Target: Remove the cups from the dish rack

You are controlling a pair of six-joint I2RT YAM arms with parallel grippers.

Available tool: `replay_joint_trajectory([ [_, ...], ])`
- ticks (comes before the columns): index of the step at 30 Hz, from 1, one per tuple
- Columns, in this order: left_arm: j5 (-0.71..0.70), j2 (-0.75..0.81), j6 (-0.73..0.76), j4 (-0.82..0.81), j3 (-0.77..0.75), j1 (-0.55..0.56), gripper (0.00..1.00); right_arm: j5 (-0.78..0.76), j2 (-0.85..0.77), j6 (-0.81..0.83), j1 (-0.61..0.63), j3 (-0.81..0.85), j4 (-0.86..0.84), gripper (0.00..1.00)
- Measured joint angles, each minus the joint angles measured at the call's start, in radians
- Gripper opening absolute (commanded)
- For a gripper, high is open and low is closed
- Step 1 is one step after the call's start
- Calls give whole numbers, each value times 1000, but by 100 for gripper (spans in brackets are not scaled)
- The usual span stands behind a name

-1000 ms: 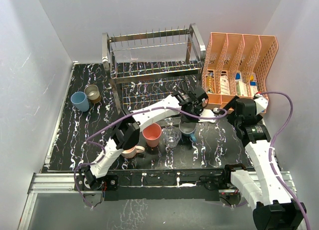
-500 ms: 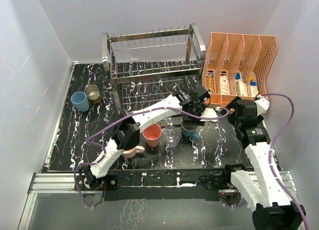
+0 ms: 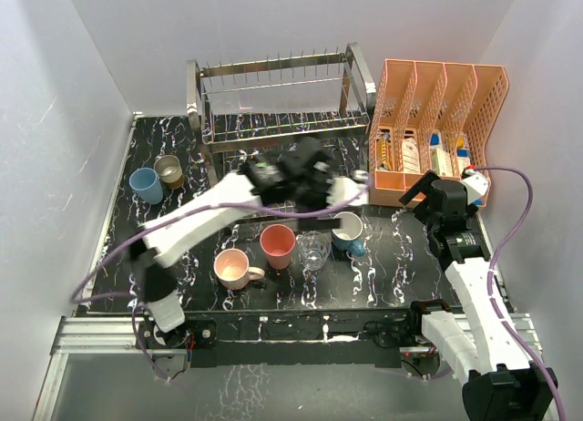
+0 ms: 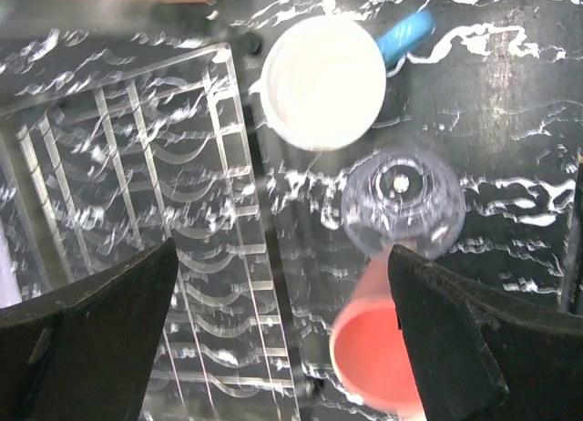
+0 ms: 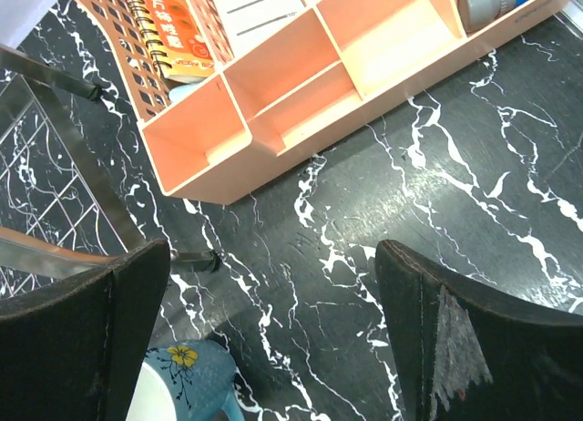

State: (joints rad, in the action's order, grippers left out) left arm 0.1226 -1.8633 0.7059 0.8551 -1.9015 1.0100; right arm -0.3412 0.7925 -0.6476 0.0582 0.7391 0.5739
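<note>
The two-tier chrome wire dish rack (image 3: 282, 122) holds no cup that I can see. All six stand on the black marbled table (image 3: 401, 266). The teal handled mug (image 3: 348, 231), clear glass tumbler (image 3: 315, 251), salmon-red tumbler (image 3: 278, 246) and pale pink handled mug (image 3: 232, 268) form a row before the rack. The light blue tumbler (image 3: 145, 184) and tan metallic-lined cup (image 3: 169, 170) sit side by side at its left. The left gripper (image 4: 282, 252) hangs above the rack's front edge, jaws spread wide, empty. The right gripper (image 5: 271, 257) hovers near the orange perforated plastic organiser (image 5: 301, 84), equally wide, empty. Judgement: unloading appears complete. Next move: verify both tiers, then park both arms clear of the cups.
</note>
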Motion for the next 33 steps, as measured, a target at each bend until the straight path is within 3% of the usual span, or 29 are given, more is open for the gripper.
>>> replay_joint_trajectory([
  [7, 49, 610, -116, -44, 425, -230, 97, -55, -27, 13, 0, -145, -151, 98],
  [13, 29, 916, -197, -78, 739, -402, 97, -170, -68, 72, 0, -305, -348, 98],
  [17, 5, 948, -248, -209, 943, -615, 97, -235, -75, 123, 0, -409, -518, 98],
  [23, 61, 783, -372, -444, 1106, -1002, 97, -310, 33, 198, 0, -520, -733, 98],
  [26, 60, 781, -441, -569, 1190, -1056, 97, -320, 113, 204, 0, -526, -816, 98],
  [33, 36, 793, -545, -859, 1374, -1068, 97, -339, 254, 198, 0, -536, -972, 98],
])
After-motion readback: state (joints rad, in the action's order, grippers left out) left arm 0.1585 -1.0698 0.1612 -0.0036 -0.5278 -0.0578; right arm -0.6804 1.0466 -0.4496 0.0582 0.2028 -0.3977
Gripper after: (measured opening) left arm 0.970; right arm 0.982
